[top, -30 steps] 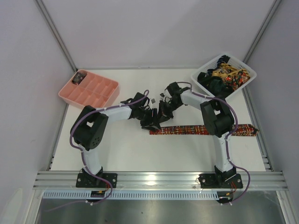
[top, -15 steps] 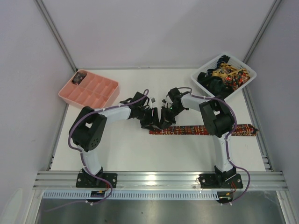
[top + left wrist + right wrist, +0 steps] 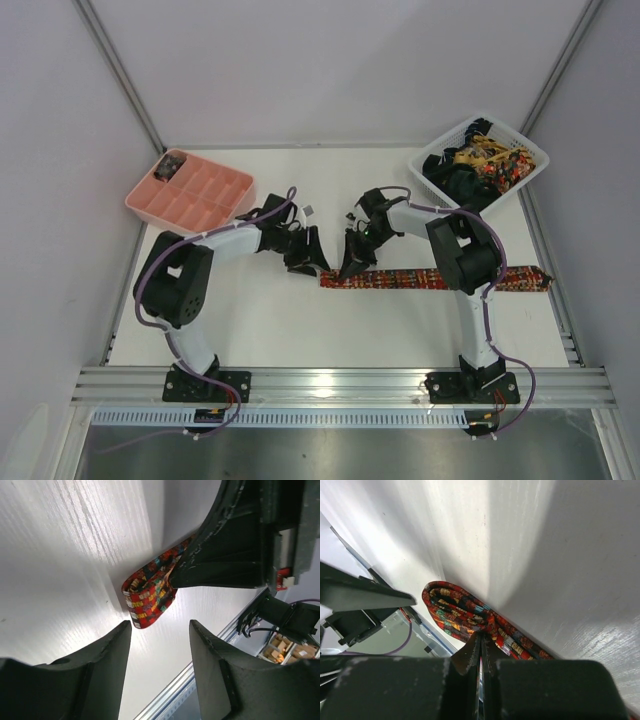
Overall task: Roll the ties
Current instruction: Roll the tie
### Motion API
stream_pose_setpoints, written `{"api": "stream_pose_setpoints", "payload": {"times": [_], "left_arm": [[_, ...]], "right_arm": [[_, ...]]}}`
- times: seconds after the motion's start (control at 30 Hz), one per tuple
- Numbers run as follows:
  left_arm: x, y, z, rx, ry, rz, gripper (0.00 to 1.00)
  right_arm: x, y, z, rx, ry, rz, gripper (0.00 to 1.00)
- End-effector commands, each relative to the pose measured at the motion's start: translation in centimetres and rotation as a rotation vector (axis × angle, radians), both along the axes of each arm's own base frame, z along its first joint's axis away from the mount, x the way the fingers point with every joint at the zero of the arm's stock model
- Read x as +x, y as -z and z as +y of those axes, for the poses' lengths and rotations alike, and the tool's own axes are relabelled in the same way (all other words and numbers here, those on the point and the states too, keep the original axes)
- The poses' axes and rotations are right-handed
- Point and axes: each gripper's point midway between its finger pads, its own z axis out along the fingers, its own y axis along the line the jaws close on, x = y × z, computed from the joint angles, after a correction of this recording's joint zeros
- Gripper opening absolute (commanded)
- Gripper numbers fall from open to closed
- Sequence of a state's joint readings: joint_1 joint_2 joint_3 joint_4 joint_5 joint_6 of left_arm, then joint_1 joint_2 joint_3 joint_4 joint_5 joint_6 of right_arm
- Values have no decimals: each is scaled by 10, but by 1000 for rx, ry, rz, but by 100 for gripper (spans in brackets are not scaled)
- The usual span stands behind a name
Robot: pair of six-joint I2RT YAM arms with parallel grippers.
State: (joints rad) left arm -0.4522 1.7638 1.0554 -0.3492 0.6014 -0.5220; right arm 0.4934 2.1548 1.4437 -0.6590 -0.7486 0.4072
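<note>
Tie (image 3: 430, 278) flat on table (image 3: 250, 320), left end curled; right gripper (image 3: 349, 270) closed, tips on curl; left gripper (image 3: 312, 262) open, empty, just beside; we should keep curl tight, edges aligned, roll slowly rightwards.

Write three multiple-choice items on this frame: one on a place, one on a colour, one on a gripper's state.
1. Where does the pink tray stand?
A. at the far left corner of the table
B. at the far right corner
C. between the arm bases

2. What is the main colour of the tie laid out flat?
A. blue
B. green
C. red

3. How is the left gripper?
A. shut on the tie
B. open, apart from the tie
C. shut on nothing

Answers:
1 A: the top view shows it far left.
2 C: its busy pattern is mostly red.
3 B: its fingers stand wide, with the tie's folded end beyond them.
</note>
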Motion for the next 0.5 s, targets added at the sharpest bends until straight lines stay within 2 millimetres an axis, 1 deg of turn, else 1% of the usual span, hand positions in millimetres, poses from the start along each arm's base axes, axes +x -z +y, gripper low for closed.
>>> {"api": "stream_pose_setpoints", "payload": {"times": [0.0, 0.17, 0.27, 0.3, 0.37, 0.4, 0.47], "left_arm": [[-4, 7, -10, -58, 45, 19, 56], [0, 17, -12, -55, 15, 44, 55], [1, 25, -13, -46, 9, 65, 50], [3, 25, -13, -40, 7, 60, 45], [2, 27, -13, -32, 12, 70, 38], [3, 25, -14, -36, 15, 68, 29], [3, 19, -16, -45, 21, 59, 20]], "right_arm": [[1, 7, -10, -42, -19, -57, 4], [-1, 8, -11, -37, -17, -59, 4], [-1, 8, -12, -43, -15, -68, 4], [-1, 9, -13, -44, -15, -69, 4], [1, 7, -12, -43, -11, -74, 4], [2, 6, -12, -43, -9, -73, 3], [4, 3, -9, -37, -4, -79, 4]]}}
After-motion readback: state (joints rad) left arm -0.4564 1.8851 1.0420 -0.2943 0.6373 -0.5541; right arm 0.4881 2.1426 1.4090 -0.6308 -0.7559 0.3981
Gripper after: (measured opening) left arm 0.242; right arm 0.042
